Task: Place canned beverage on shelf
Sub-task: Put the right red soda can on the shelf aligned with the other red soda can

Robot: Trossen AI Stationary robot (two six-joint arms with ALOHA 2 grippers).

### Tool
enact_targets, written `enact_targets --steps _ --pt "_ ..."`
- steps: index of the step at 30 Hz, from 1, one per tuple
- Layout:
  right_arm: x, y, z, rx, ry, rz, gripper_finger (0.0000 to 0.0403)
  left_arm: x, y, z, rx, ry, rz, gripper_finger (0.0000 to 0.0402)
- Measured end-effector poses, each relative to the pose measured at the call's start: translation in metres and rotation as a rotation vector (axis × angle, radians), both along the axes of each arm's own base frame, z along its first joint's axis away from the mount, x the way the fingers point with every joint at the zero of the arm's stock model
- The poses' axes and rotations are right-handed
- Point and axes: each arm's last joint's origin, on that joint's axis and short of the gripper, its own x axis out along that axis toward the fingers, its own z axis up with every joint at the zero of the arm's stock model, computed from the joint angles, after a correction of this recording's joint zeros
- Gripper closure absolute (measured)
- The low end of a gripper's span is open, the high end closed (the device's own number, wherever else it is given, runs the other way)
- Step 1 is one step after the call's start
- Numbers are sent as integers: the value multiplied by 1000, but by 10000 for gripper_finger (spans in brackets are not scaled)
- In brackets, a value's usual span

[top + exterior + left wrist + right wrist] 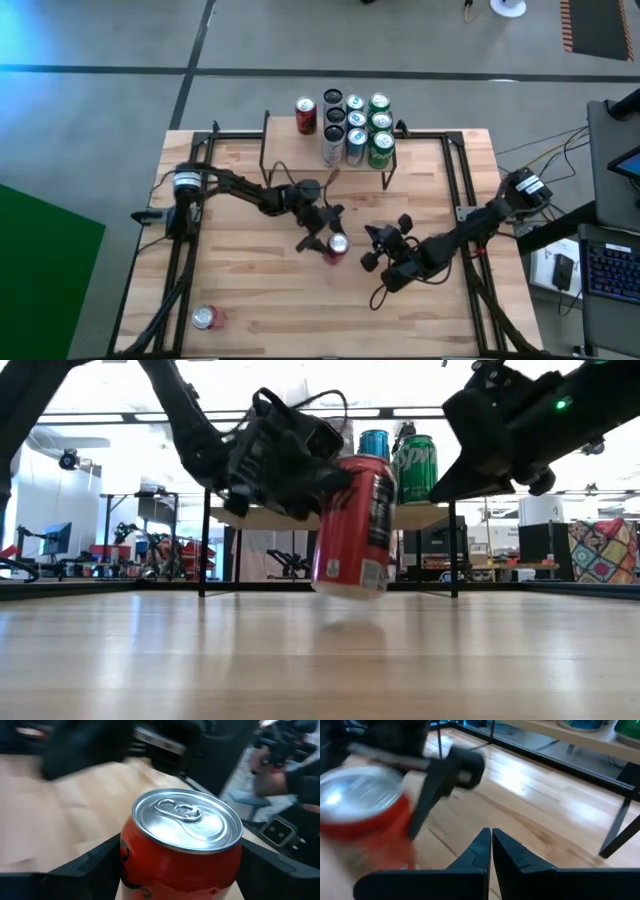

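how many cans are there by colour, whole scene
red cans: 3
green cans: 3
other cans, dark, silver or blue: 6
total: 12

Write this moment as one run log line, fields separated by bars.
left gripper: holding red can off the table | right gripper: shut, empty, beside can | shelf: partly filled

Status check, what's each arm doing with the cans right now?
Left gripper jaws clamped on red soda can, lifted off table. Right gripper shut, idle beside it. Light-wood shelf partly filled with cans.
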Motion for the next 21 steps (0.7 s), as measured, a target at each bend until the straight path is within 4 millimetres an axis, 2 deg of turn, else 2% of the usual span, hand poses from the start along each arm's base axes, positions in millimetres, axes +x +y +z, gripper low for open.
enact_targets --steps 6,14,18,21 --pt "-7 11 2 -18 -43 4 394 -35 9 36 48 30 161 107" --pt "-11 12 7 -33 -70 -5 394 -100 13 108 233 -95 456 105" --pt "-11 12 9 -27 -78 -6 394 -124 27 135 318 -150 604 105" --pt "-11 12 9 -27 -78 -6 394 -138 46 146 334 -181 698 105"
